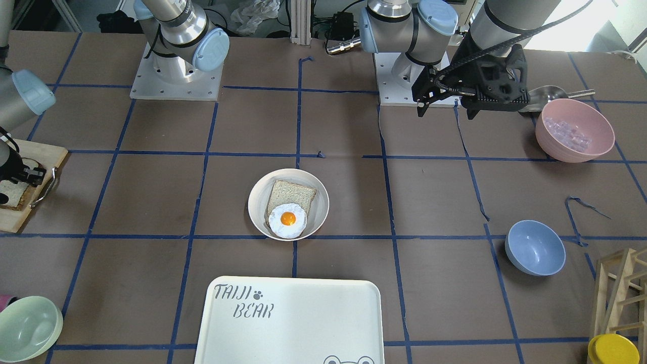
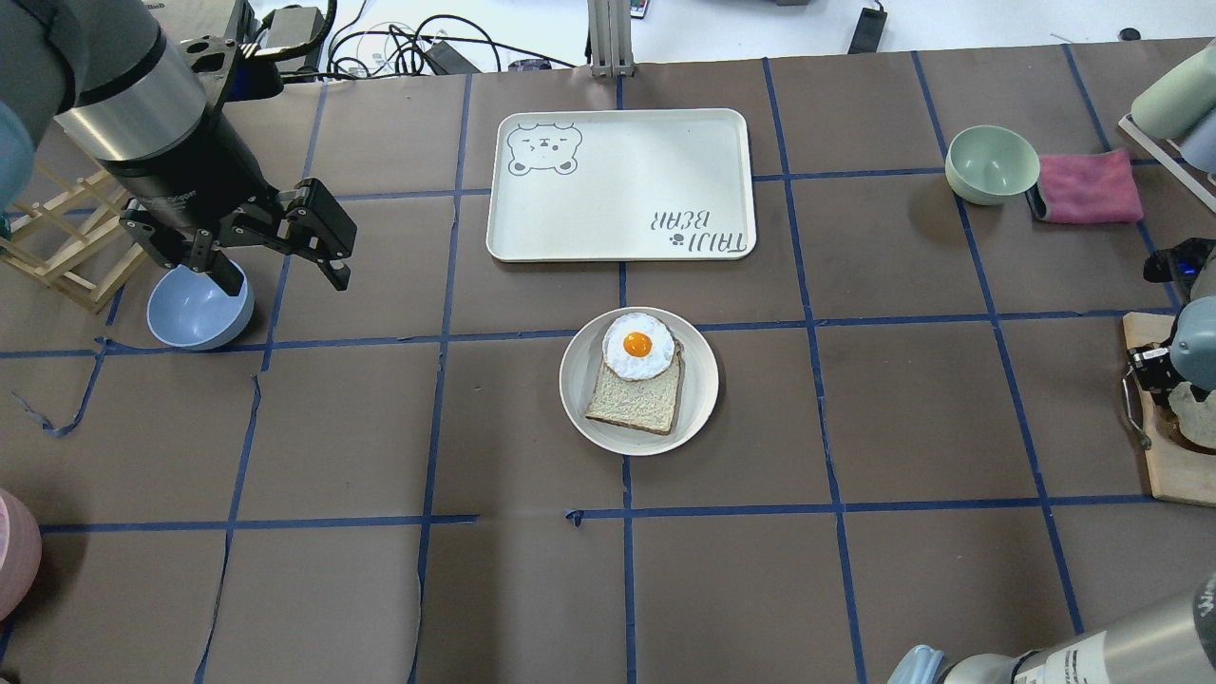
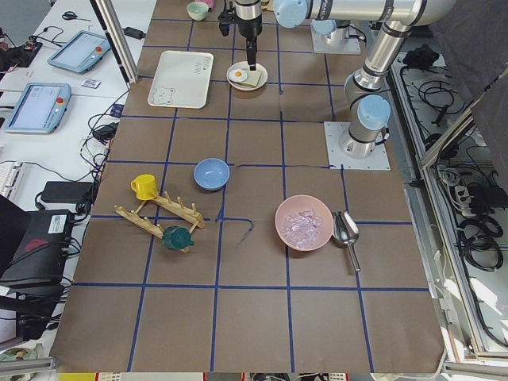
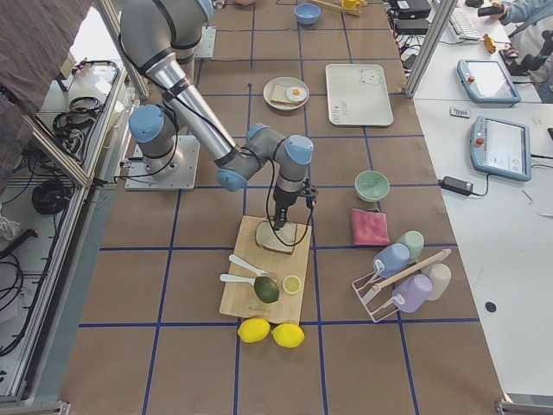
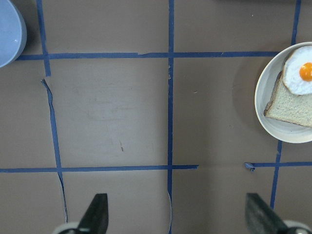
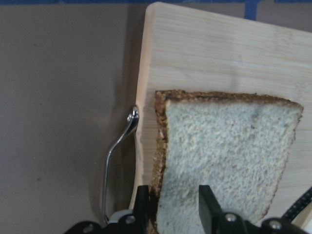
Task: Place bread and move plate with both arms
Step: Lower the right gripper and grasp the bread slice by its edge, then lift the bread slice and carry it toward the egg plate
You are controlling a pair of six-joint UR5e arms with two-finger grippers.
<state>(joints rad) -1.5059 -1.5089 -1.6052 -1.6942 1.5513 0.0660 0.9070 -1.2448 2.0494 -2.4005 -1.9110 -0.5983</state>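
Note:
The bread (image 6: 224, 156), a speckled slice with a dark brown crust, lies on a wooden cutting board (image 6: 209, 48) at the table's right end. My right gripper (image 6: 174, 204) points down at it, closing on the bread's crust edge; it also shows in the exterior right view (image 4: 278, 226). The cream-white plate (image 1: 258, 202) sits mid-table and holds a tan-crust slice (image 1: 293, 192) topped by a fried egg (image 1: 287, 220). My left gripper (image 2: 285, 280) is open and empty, hovering above the table left of the plate (image 5: 273, 122).
The white "TAIJI BEAR" tray (image 2: 617, 185) lies just beyond the plate. A blue bowl (image 2: 195, 309) sits off to the side of my left gripper. Also here are a pink bowl (image 1: 575, 130), a green bowl (image 2: 991, 163), a pink cloth (image 2: 1088, 187) and a wooden rack (image 1: 621, 288).

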